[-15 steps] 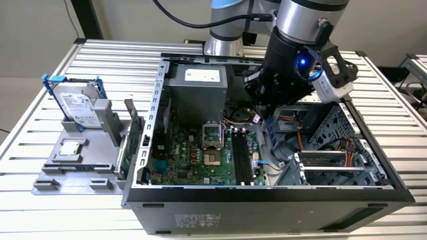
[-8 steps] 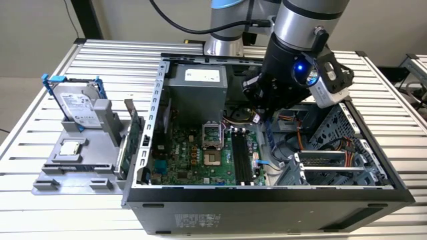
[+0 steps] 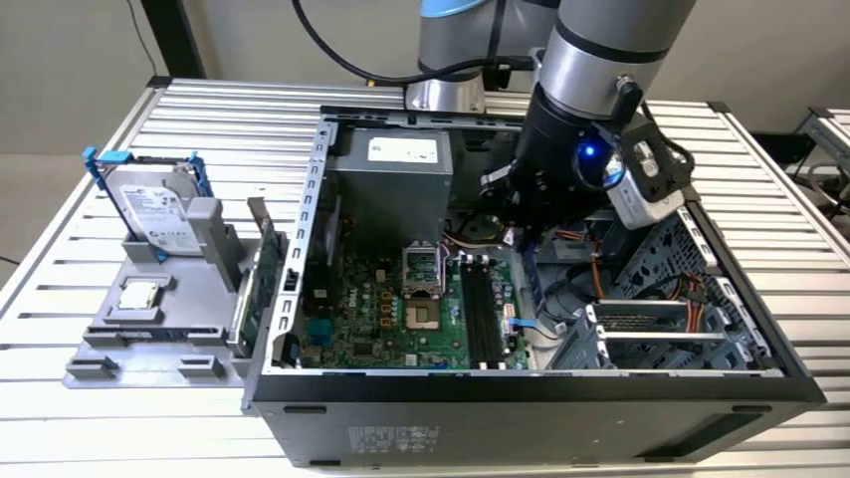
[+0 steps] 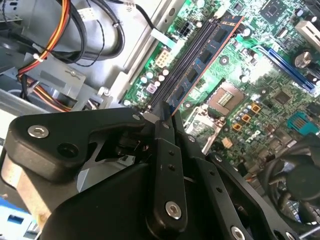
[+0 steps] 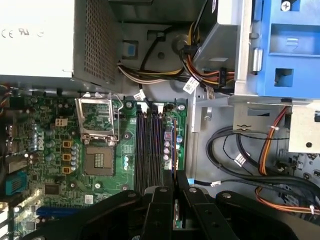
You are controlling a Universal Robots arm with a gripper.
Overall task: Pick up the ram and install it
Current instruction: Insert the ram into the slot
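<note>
The ram (image 4: pixel 207 52) hangs on edge above and to one side of the black memory slots (image 5: pixel 150 150) of the motherboard (image 3: pixel 398 319), running along them, its dark blue face with black chips and its orange-looking upper edge plain in the second wrist view. The gripper (image 4: pixel 167 120) has its black fingers (image 4: pixel 165 165) drawn narrow and pinched on the near end of the stick; in the first wrist view the gripper (image 5: pixel 175 182) shows the same thin board edge between its fingertips, to the right of the slots. The stick is not yet seated in a slot. In the exterior view the arm (image 3: pixel 584 110) reaches down into the open computer case (image 3: pixel 531 383), above the slot area. Beside the slots lies the open processor socket (image 5: pixel 98 160). On the exterior view's left, outside the case, a grey holder tray (image 3: pixel 159 339) carries a hard drive (image 3: pixel 153 209) standing upright, a small square silver chip (image 3: pixel 139 296) and a green expansion card (image 3: pixel 266 264) set on edge.
</note>
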